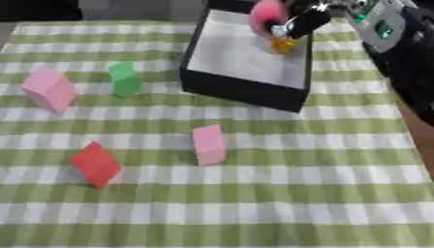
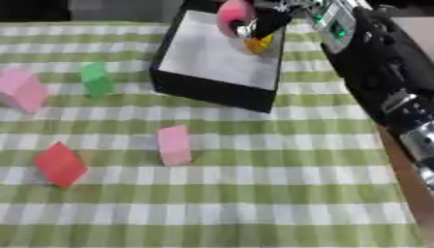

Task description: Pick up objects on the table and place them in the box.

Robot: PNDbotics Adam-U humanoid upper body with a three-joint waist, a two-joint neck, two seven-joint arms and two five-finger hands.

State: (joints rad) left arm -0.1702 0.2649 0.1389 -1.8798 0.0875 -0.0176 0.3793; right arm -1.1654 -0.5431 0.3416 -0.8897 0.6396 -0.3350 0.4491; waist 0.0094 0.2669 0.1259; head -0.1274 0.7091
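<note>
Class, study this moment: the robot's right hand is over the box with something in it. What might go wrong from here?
1. The right hand holds a pink object near the far side of the box; released there, it may bounce out.
2. Its arm crosses the box's right wall and may nudge it when withdrawing.

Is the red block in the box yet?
No, the red block still lies on the checked cloth near the left edge, well short of the black box.
</note>
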